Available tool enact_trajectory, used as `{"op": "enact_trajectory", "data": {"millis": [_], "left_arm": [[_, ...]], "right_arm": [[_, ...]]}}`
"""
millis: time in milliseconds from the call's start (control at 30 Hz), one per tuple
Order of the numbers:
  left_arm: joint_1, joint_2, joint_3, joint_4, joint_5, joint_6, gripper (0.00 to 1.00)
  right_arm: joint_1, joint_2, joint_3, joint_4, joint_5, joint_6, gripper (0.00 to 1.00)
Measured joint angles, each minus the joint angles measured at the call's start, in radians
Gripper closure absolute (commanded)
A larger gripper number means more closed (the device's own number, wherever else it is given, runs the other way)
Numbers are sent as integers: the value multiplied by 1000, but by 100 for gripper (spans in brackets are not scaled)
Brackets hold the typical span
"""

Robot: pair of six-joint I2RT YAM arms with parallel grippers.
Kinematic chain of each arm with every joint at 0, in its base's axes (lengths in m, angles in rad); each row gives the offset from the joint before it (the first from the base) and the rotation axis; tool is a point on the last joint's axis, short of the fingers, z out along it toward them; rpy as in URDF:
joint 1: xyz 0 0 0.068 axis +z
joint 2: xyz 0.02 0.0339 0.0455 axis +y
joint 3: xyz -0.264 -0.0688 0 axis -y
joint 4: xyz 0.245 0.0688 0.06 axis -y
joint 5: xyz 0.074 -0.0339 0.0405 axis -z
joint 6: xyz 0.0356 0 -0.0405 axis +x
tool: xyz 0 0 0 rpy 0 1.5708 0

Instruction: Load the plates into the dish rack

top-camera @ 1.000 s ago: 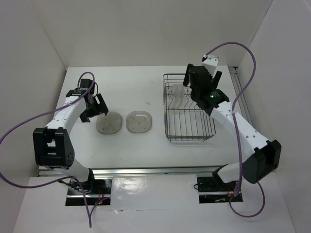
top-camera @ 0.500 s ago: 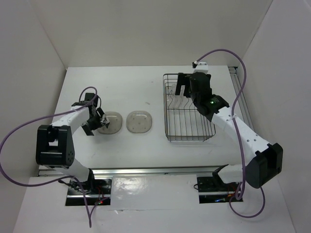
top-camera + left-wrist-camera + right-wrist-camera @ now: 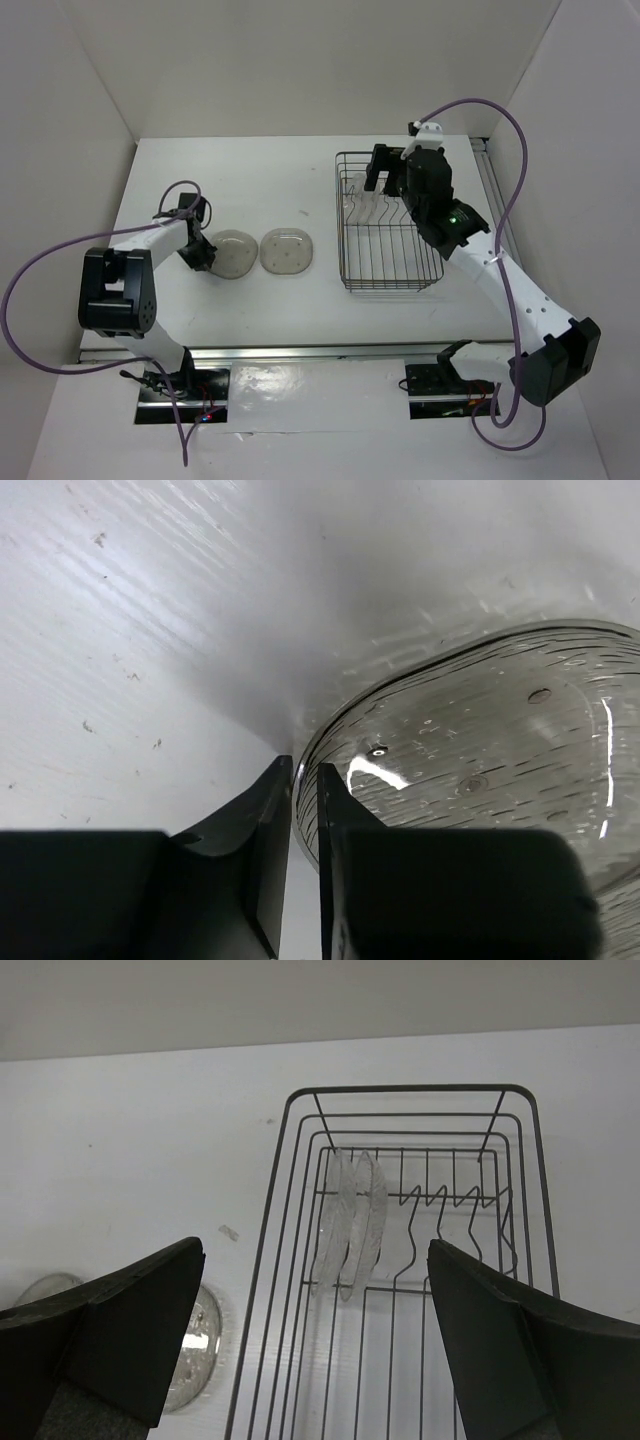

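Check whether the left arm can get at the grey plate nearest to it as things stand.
Very likely yes: the left gripper is at the rim of the grey plate, a finger on each side, and nothing lies on it. The other plate lies on its far side.

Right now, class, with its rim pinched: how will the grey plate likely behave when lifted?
The grey plate looks thin and glossy: probably light, possibly slippery. The left gripper pinches only its rim, so it may swivel or sag.
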Motion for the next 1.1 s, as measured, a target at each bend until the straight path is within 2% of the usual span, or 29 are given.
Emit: {"op": "enact_trajectory", "data": {"millis": [33,67,333,467,567,667,800,933,1100], "left_arm": [[0,-1,8,2,-5,-4,84],[0,0,10,3,-13,-8,100],[-8,-34,15,-53,-102,-41,100],[-23,-195,25,-128,-173,-32,100],[-33,-328,93,-157,-187,32,100],[-56,-417,171,-122,-158,134,100],[-116,-534,166,-61,-72,230,100],[-127,-641,91,-8,47,299,100],[-130,-726,18,51,168,342,100]], "right_arm": [[0,-5,0,5,-1,0,0],[0,-8,0,9,-5,0,0],[0,-8,-3,28,-65,-5,0],[0,-1,-27,71,-241,-24,0],[0,12,-54,119,-431,-31,0],[0,26,-79,196,-609,-31,0],[17,84,-104,357,-800,-23,0],[60,186,-106,460,-901,-21,0],[100,309,-87,491,-953,-26,1]]}}
